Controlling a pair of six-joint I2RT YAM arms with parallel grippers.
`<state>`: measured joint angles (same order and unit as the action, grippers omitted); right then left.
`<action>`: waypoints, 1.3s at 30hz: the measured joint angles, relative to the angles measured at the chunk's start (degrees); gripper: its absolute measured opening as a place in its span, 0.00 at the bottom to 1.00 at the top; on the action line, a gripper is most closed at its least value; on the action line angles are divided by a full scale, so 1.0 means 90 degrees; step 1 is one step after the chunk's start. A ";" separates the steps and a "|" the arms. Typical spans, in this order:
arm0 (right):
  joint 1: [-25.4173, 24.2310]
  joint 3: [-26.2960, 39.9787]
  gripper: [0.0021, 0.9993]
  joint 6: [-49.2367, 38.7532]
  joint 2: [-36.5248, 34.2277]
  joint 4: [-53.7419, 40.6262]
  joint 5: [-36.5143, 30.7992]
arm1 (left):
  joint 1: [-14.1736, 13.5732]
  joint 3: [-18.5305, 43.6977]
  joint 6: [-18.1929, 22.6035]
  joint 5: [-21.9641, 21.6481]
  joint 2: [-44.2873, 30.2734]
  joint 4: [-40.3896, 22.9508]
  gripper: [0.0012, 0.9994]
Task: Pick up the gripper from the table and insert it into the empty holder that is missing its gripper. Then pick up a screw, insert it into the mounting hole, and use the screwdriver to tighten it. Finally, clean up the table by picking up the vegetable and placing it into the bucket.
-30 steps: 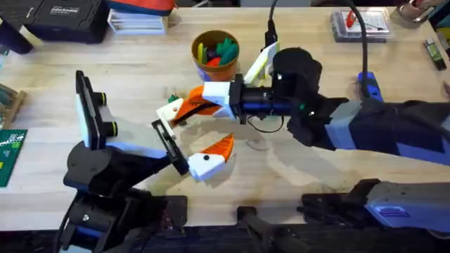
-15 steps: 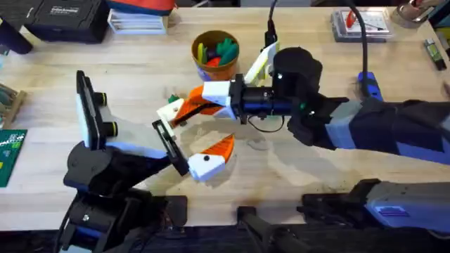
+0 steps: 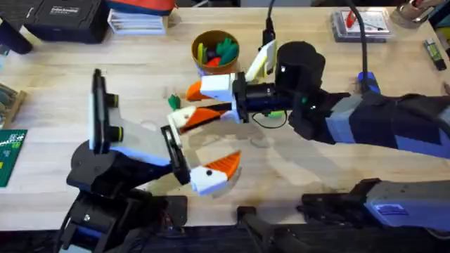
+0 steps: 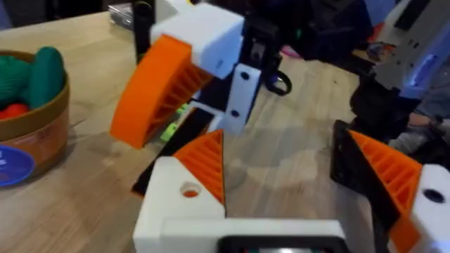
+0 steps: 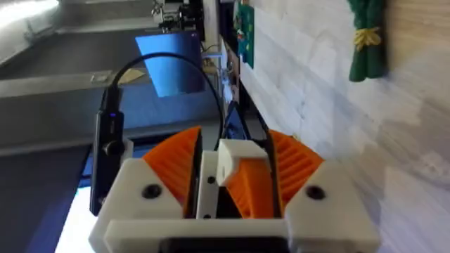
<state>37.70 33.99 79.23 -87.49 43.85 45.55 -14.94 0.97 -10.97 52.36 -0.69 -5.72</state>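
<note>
In the right wrist view my right gripper (image 5: 235,140) is open around the orange wedge-shaped gripper (image 5: 249,186), with a small white block just above the wedge. From the left wrist camera the orange gripper (image 4: 207,165) sits in the white holder (image 4: 179,204), whose mounting hole faces the lens. My left gripper (image 3: 228,135) stands open, its upper finger carrying that holder (image 3: 179,121). The right gripper (image 3: 197,95) reaches in from the right, just in front of the bucket (image 3: 195,49). The green vegetable (image 5: 369,35) lies on the wood. The blue screwdriver (image 3: 368,84) pokes out behind the right arm.
A black case (image 3: 63,17) and stacked books (image 3: 140,17) line the back left. A green circuit board (image 3: 10,154) lies at the left edge. A clear box with red contents (image 3: 362,24) sits at the back right. Both arms crowd the table's middle.
The left arm has shifted to the right and its open gripper has turned, bringing its upper finger under the right gripper. The right gripper has edged slightly toward the bucket.
</note>
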 joint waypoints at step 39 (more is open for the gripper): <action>-0.2171 0.2178 0.99 -0.5973 0.2051 -0.7993 -0.2733 | -0.0087 0.0000 0.0001 0.0505 0.0000 -0.0053 0.99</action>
<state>18.16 53.59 25.47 -69.04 -28.09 20.96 -15.73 0.97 -10.96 56.90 -0.69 -6.20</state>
